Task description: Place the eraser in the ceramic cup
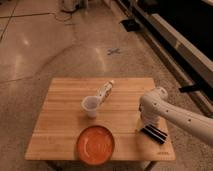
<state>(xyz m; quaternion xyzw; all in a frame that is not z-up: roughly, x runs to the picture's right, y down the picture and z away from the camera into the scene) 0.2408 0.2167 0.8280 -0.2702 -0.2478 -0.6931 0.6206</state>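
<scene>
the gripper (pixel 148 125) hangs low at the end of the white arm (pixel 170 112), well off to the right of the cup (pixel 90 106) as the camera sees it and a little nearer the front edge. the wrist hides it, so i cannot tell whether it is wide, narrow or already holding something. the eraser (pixel 154 133) lies flat on the tabletop (pixel 60 120) just beneath the gripper, on the far right side from the cup, close to the front right corner. the risk here, i judge, is a poor grip on such a flat block: a pinch at one end could let it tilt or slip out on the way across, and a nudge could push it toward the nearby edge. the cup is small, so an eraser held crooked might catch the rim or tip the cup over. a white bottle (pixel 105 91) lies just behind the cup, touching or nearly so, and an orange plate (pixel 95 145) sits just in front of it; the straight path from the right looks open between them.
</scene>
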